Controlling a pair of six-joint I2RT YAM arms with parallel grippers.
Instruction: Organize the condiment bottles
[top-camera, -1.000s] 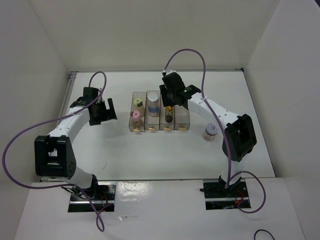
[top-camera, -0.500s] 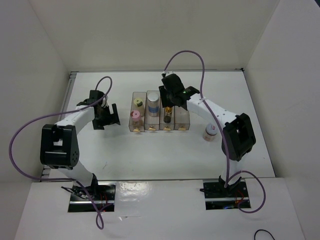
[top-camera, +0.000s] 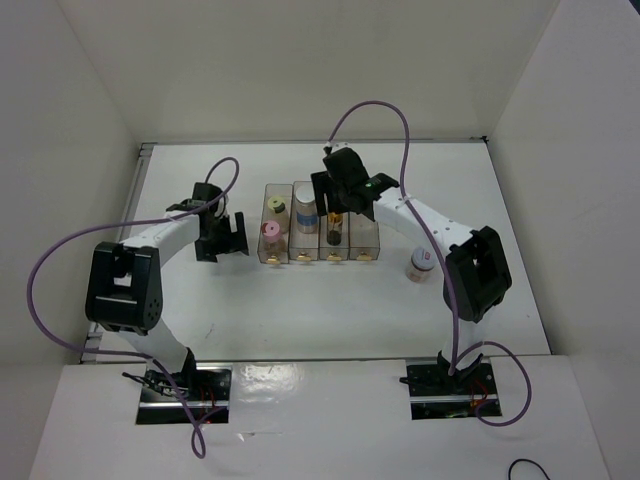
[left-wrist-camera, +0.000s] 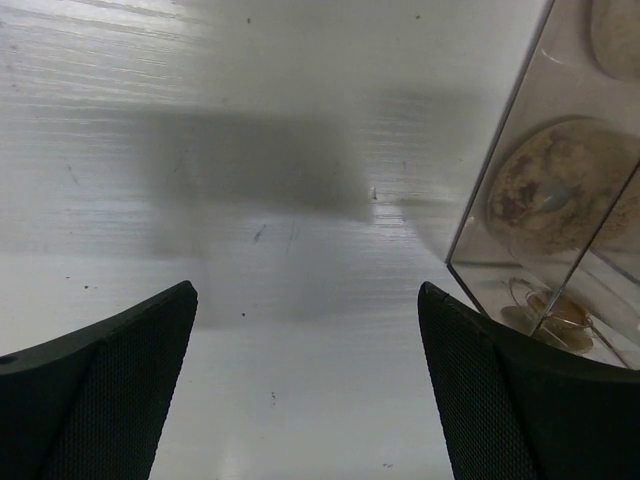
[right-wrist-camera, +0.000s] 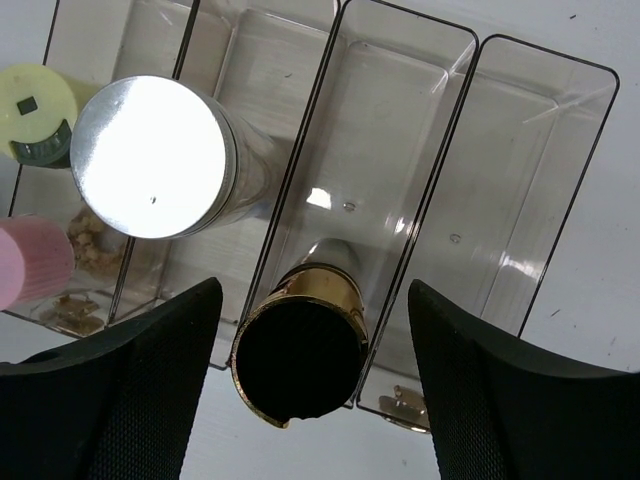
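Rack (top-camera: 364, 232): clear, four compartments, standing mid-desk (top-camera: 300, 300).

Bottle positions, compartments counted from the left in the top view:
- First compartment: yellow-green-cap bottle (top-camera: 274, 207) at the far end, pink-cap bottle (top-camera: 270, 230) at the near end, just beside each other.
- Second compartment: white-cap bottle (top-camera: 306, 203), upright.
- Third compartment: dark-cap amber bottle (right-wrist-camera: 300, 365), gold collar visible under the cap.
- Outside the rack: red-marked white-cap bottle (top-camera: 422, 262), upright on the desk to the right of the rack, well apart from it and close by the right arm's forearm.

Right tool (right-wrist-camera: 315, 290): poised above the third compartment, fingers spread to either side of the dark cap. A narrow gap shows on the left side and a wider one on the right. No contact is seen.

Left tool (left-wrist-camera: 307, 290): low over bare desk just left of the rack, fingers spread, nothing between them. The rack's near-left corner shows at the right edge of its wrist view.
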